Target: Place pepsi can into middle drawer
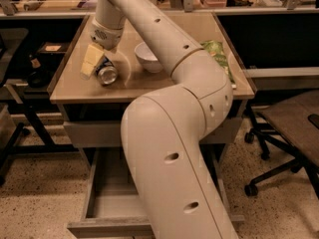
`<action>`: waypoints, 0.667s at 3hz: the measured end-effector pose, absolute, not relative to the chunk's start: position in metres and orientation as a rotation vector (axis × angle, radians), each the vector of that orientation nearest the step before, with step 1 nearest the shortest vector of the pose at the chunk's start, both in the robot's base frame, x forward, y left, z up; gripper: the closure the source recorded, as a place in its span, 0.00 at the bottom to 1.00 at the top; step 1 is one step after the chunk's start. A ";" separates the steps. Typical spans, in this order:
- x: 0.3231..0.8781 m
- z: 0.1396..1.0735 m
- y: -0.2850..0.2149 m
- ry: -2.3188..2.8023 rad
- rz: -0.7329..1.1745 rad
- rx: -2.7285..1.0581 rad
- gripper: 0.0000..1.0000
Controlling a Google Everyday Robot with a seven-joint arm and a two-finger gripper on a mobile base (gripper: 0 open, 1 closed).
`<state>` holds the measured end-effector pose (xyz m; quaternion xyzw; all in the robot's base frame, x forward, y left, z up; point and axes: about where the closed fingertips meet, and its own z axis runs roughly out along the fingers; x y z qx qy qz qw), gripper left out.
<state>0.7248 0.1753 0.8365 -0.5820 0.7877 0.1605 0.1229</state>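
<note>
The pepsi can (106, 74) lies on its side on the wooden table top (164, 86), at the left, with a silver end facing me. My gripper (106, 66) reaches down from the long cream arm and is open. A yellowish finger (89, 61) is on the can's left and a pale finger (124, 69) on its right. The can rests on the table between them. The middle drawer (110, 205) is pulled open below the table, with its grey floor showing; my arm's big lower link covers its right part.
A white bowl (149, 58) stands just right of the can. A green snack bag (217, 54) lies at the table's right side. A closed drawer front (92, 133) sits above the open one. An office chair (291, 128) stands at the right, and black desk legs (30, 123) at the left.
</note>
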 end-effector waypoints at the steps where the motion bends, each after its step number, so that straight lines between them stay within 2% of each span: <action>1: 0.726 0.830 0.181 2.331 0.492 -1.672 0.00; 2: 0.726 0.821 0.185 2.355 0.509 -1.662 0.15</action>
